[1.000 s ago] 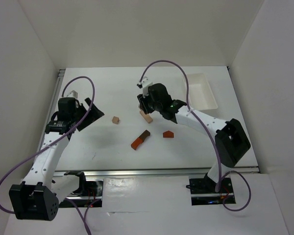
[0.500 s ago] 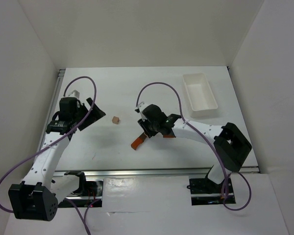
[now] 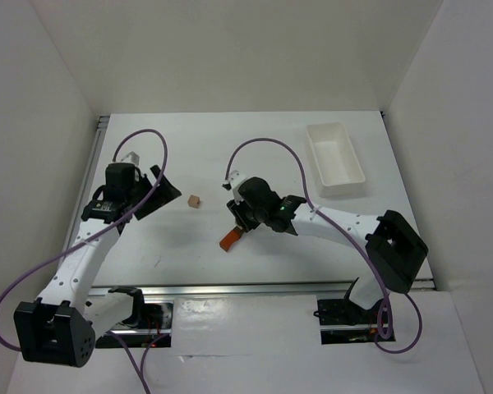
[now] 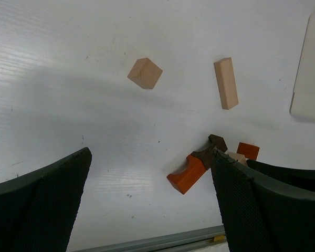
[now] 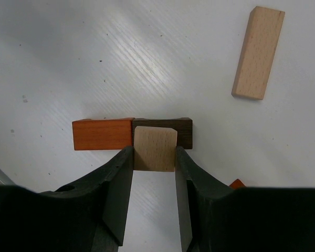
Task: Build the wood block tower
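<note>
- The right gripper [image 5: 153,153] pinches a tan cube [image 5: 155,148]; its fingers [image 5: 115,194] press flat on the cube's two sides, open only as wide as the cube.
- The held cube sits over the bar [image 5: 102,134], over its dark brown half. Whether it rests on the bar or hangs just above it cannot be told.
- The bar [image 3: 228,240] lies flat near the middle of the table [image 3: 353,238], a little toward the near edge.
- A tan plank [image 5: 258,52] lies flat, apart from the bar on its far side.
- A corner of the orange-red house piece [image 4: 248,150] shows just beside the bar's dark end.
- The left gripper [image 4: 151,152] holds nothing; its fingers [image 4: 42,210] are spread wide above the table near the left edge.
- A loose cube [image 3: 195,201] sits left of centre, apart from everything.
- A white tray [image 3: 314,160] stands by the far right corner.
</note>
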{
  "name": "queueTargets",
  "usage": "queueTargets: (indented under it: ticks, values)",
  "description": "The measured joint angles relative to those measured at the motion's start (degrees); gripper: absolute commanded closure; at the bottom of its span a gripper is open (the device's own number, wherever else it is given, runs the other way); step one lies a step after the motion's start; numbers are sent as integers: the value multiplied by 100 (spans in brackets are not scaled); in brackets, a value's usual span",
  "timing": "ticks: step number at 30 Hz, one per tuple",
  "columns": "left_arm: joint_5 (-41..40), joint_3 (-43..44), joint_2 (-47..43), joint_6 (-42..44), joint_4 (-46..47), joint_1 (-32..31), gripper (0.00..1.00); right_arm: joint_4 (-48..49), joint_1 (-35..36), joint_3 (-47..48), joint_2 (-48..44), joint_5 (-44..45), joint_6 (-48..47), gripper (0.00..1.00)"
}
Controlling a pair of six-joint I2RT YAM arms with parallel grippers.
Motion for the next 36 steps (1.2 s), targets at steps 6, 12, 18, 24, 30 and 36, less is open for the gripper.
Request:
queueTargets:
  ticks: [6, 12, 18, 24, 30, 36]
  values:
    - [-20, 0, 13, 0, 0, -39, 1, 205, 0, -81, 2, -13, -70, 93]
    - [-50, -2, 13, 0, 0, -66, 1, 297, 0, -103, 116, 4, -118, 93]
    - [-87, 0, 13, 0, 0, -68, 1, 391, 0, -133, 186, 15, -188, 93]
    - [-105, -2, 13, 0, 0, -68, 1, 411, 0, -155, 269, 37, -238, 93]
    - [-105, 0, 11, 0, 0, -68, 1, 452, 0, -170, 319, 125, -254, 93]
    - [-105, 0, 13, 13, 0, -68, 1, 535, 0, -177, 321, 140, -262, 93]
